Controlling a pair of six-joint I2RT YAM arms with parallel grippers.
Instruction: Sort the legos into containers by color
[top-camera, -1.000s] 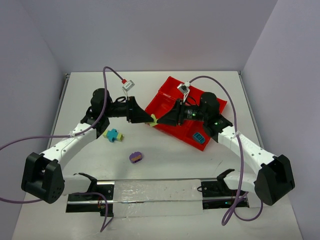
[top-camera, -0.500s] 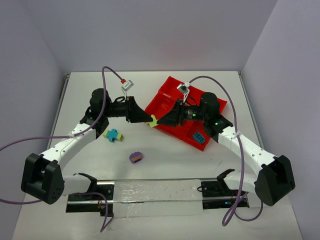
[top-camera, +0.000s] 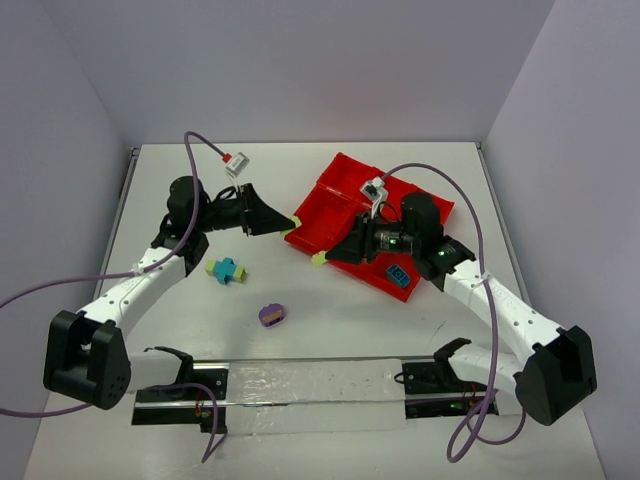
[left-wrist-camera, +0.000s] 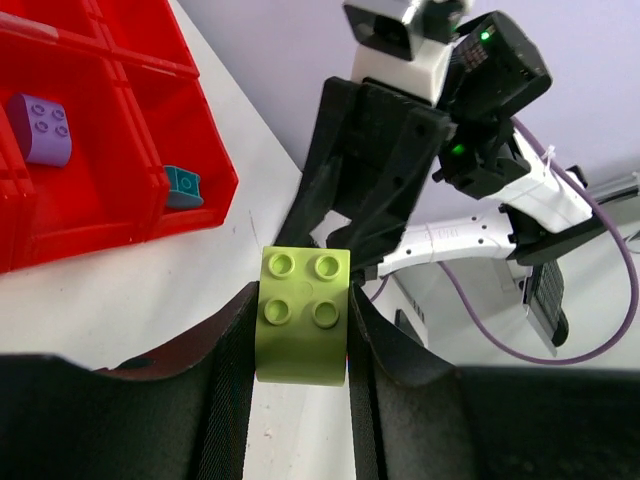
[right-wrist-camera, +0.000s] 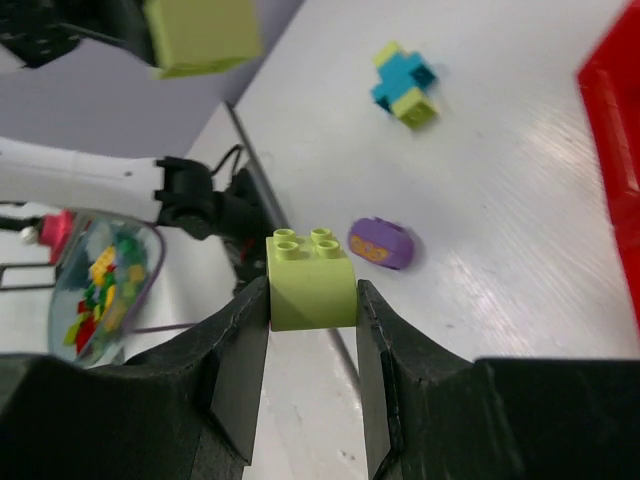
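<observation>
My left gripper (top-camera: 292, 222) is shut on a lime-yellow brick (left-wrist-camera: 303, 315), held just off the near-left corner of the red tray (top-camera: 335, 190). My right gripper (top-camera: 321, 258) is shut on a second lime-yellow brick (right-wrist-camera: 310, 280), over the table at the tray's near edge. The two grippers are a short gap apart. A purple brick (left-wrist-camera: 42, 130) and a teal brick (top-camera: 398, 275) lie in tray compartments. On the table lie a teal and yellow stack (top-camera: 226, 270) and a purple brick (top-camera: 271, 314).
A metal rail (top-camera: 310, 385) runs along the table's near edge between the arm bases. Walls close in the left, back and right sides. A clear bag of bricks (right-wrist-camera: 100, 275) shows in the right wrist view beyond the table edge.
The grippers met tip to tip at one yellow piece before. They have now drawn apart, left arm back and left, right arm toward the near side, each holding a lime-yellow brick.
</observation>
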